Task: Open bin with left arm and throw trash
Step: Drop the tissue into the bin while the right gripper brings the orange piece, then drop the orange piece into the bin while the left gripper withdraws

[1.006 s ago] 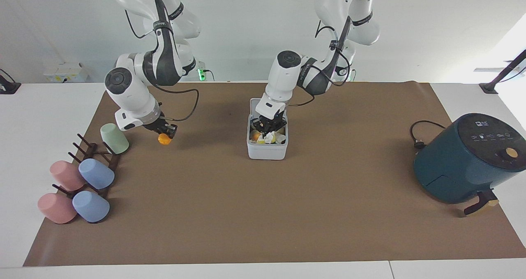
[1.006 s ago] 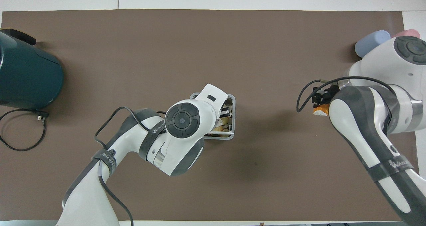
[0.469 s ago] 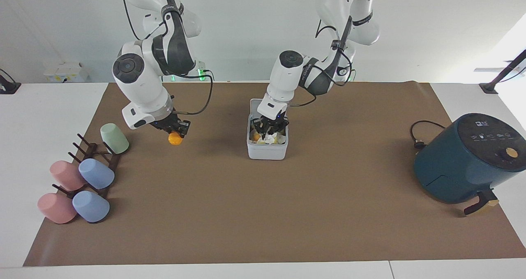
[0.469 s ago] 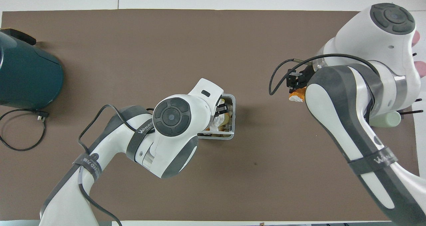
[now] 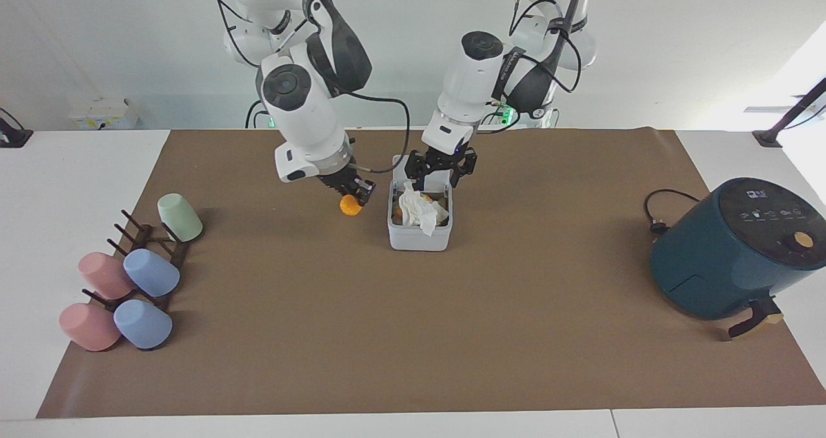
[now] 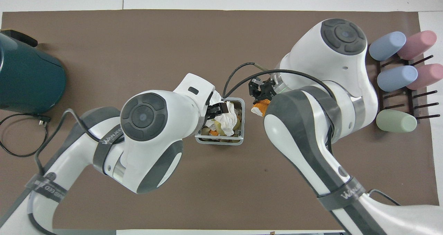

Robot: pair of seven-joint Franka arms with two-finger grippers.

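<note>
Facing view: right gripper (image 5: 353,196) pinches the orange food chunk (image 5: 351,206) at the bin's (image 5: 418,237) nine o'clock; left gripper (image 5: 441,164) spread empty above the tissue (image 5: 419,209). Early release risks missing.

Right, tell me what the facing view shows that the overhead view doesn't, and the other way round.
Only the facing view shows the bin's raised lid with the open left gripper above the bin, and the air fryer's control panel.

Only the overhead view looks down into the bin, showing yellowish scraps under the tissue; there the left arm's wrist hides much of the left gripper.

Both show the white tissue on top in the bin, the right gripper holding an orange chunk beside the bin, and the cup rack.
</note>
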